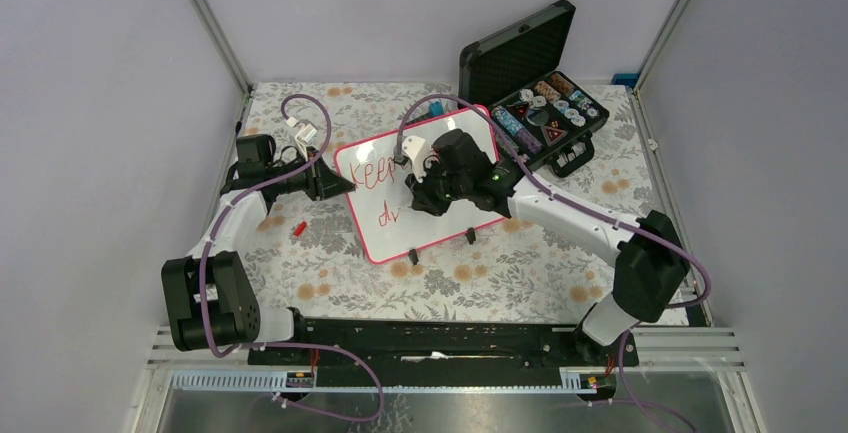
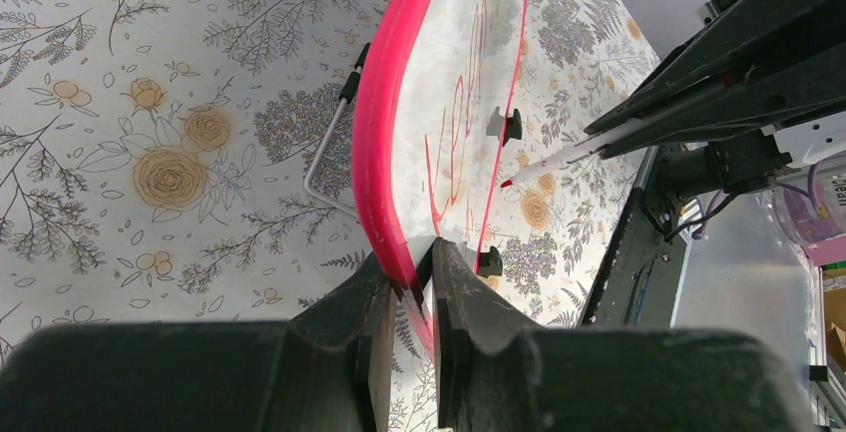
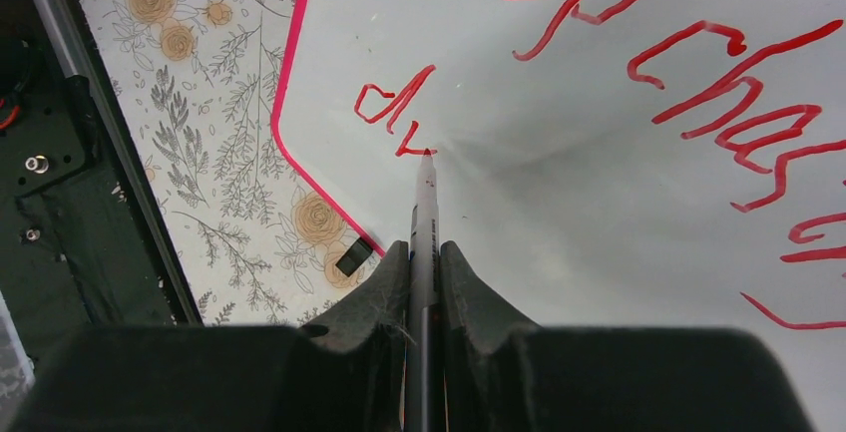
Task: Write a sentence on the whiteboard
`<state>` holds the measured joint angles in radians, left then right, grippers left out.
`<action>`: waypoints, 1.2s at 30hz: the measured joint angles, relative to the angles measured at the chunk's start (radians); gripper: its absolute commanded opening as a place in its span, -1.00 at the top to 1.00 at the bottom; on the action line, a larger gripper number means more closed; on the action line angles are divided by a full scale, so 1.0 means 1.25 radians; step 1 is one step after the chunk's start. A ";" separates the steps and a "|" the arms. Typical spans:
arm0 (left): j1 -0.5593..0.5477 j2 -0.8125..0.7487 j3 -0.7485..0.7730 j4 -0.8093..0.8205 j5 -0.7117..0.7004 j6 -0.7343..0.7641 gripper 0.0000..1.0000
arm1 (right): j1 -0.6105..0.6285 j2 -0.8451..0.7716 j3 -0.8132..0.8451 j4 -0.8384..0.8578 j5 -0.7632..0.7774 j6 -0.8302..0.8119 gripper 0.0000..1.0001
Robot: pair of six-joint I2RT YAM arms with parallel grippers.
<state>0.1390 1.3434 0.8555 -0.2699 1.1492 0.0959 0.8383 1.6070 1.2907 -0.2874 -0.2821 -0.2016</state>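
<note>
Meanwhile, the left hand (image 2: pixel 411 270) pinches the frame of the whiteboard (image 2: pixel 374 153) at its left edge; the right hand (image 3: pixel 424 257) grips a marker (image 3: pixel 426 198), tip touching the red sentence (image 3: pixel 414 96).

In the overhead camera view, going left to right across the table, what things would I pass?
small red piece → left gripper → whiteboard → black case

An open black foam-lined case (image 1: pixel 515 58) (small round coloured pieces (image 1: pixel 562 95) inside) sits back right on the floral-patterned tablecloth (image 1: pixel 480 278); a small red piece (image 1: pixel 298 227) lies left.
</note>
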 measured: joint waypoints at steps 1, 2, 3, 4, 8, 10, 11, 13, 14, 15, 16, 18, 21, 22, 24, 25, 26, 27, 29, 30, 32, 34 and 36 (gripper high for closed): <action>0.000 0.000 0.000 0.000 0.000 0.000 1.00 | 0.000 -0.005 -0.002 0.000 -0.001 0.000 1.00; 0.000 0.000 0.000 0.000 0.000 0.000 1.00 | 0.000 -0.008 -0.004 0.000 -0.002 0.000 1.00; 0.000 0.000 0.000 0.000 0.000 0.000 1.00 | 0.000 -0.011 -0.006 0.000 -0.005 0.000 1.00; 0.000 0.000 0.000 0.000 0.001 0.000 1.00 | 0.000 -0.011 -0.008 0.000 -0.007 0.000 1.00; 0.000 0.000 0.000 0.000 0.001 0.000 1.00 | 0.000 -0.011 -0.016 -0.002 -0.009 0.000 1.00; 0.000 0.000 0.000 0.000 0.001 0.000 1.00 | 0.000 -0.010 -0.016 -0.005 -0.008 -0.001 1.00; 0.000 0.000 0.000 0.000 0.001 0.000 1.00 | 0.000 -0.009 -0.016 -0.005 -0.007 -0.001 1.00; 0.000 0.000 0.000 0.000 0.001 0.000 1.00 | 0.000 -0.005 -0.016 -0.005 -0.004 -0.003 1.00; 0.000 0.000 0.000 0.000 0.001 0.000 1.00 | 0.000 -0.002 -0.016 -0.006 0.000 -0.003 1.00; 0.000 0.000 0.000 0.000 0.001 0.000 1.00 | 0.000 0.001 -0.016 -0.006 0.002 -0.004 1.00; 0.000 0.000 0.000 0.000 0.001 0.000 1.00 | 0.000 0.003 -0.016 -0.006 0.004 -0.004 1.00; 0.000 0.000 0.000 0.000 0.001 0.000 1.00 | 0.000 0.008 -0.016 -0.006 0.008 -0.004 1.00; 0.000 0.000 0.000 0.000 0.001 0.000 1.00 | 0.000 0.013 -0.016 -0.006 0.012 -0.007 1.00; 0.000 0.000 0.000 0.000 0.001 0.000 1.00 | 0.000 0.013 -0.016 -0.007 0.016 -0.009 1.00; 0.000 0.000 0.000 0.000 0.001 0.000 1.00 | 0.000 0.013 -0.016 -0.007 0.025 -0.010 1.00; 0.000 0.000 0.000 0.000 0.001 0.000 1.00 | 0.000 0.013 -0.016 -0.007 0.028 -0.012 1.00; 0.000 0.000 0.000 0.000 0.001 0.000 1.00 | 0.000 0.013 -0.016 -0.007 0.030 -0.013 1.00; 0.000 0.000 0.000 0.000 0.001 0.000 1.00 | 0.000 0.013 -0.016 -0.007 0.031 -0.015 1.00; 0.000 0.000 0.000 0.000 0.001 0.000 1.00 | 0.000 0.013 -0.016 -0.007 0.031 -0.018 1.00; 0.000 0.000 0.000 0.000 0.001 0.000 1.00 | 0.000 0.013 -0.016 -0.007 0.031 -0.019 1.00; 0.000 0.000 0.000 0.000 0.000 0.000 1.00 | -0.002 0.013 -0.016 -0.009 0.031 -0.022 1.00; 0.000 0.000 0.000 0.000 0.001 0.000 1.00 | -0.003 0.013 -0.016 -0.009 0.031 -0.024 1.00; 0.000 0.000 0.000 0.000 0.000 0.000 1.00 | -0.006 0.013 -0.016 -0.012 0.031 -0.024 1.00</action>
<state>0.1390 1.3434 0.8555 -0.2699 1.1496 0.0959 0.8307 1.6230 1.2713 -0.3027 -0.2440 -0.2321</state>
